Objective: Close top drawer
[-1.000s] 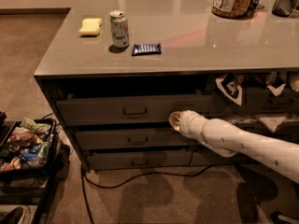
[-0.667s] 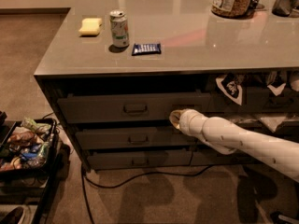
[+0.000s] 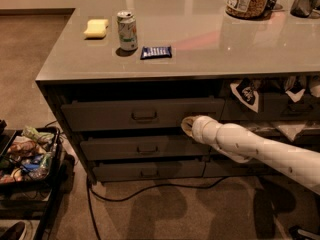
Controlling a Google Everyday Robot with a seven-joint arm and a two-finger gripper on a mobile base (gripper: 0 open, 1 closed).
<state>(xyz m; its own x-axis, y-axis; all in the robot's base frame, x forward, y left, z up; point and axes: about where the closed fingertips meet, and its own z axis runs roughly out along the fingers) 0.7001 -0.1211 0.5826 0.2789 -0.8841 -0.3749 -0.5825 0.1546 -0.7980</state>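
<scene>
Hardly anything has been moved since the earlier frames. The top drawer (image 3: 100, 115) is seen under the left part of the tabletop (image 3: 200, 49), its front apparently still standing out a little, so closing is judged unfinished. At the front's right end the claw (image 3: 188, 126) is held. Contact is hidden, and whether the claw is released or clenched cannot be told.

Hand (image 3: 188, 126) at top drawer (image 3: 115, 115) front, mostly hidden by arm (image 3: 270, 154); arm cropped at right edge.
</scene>
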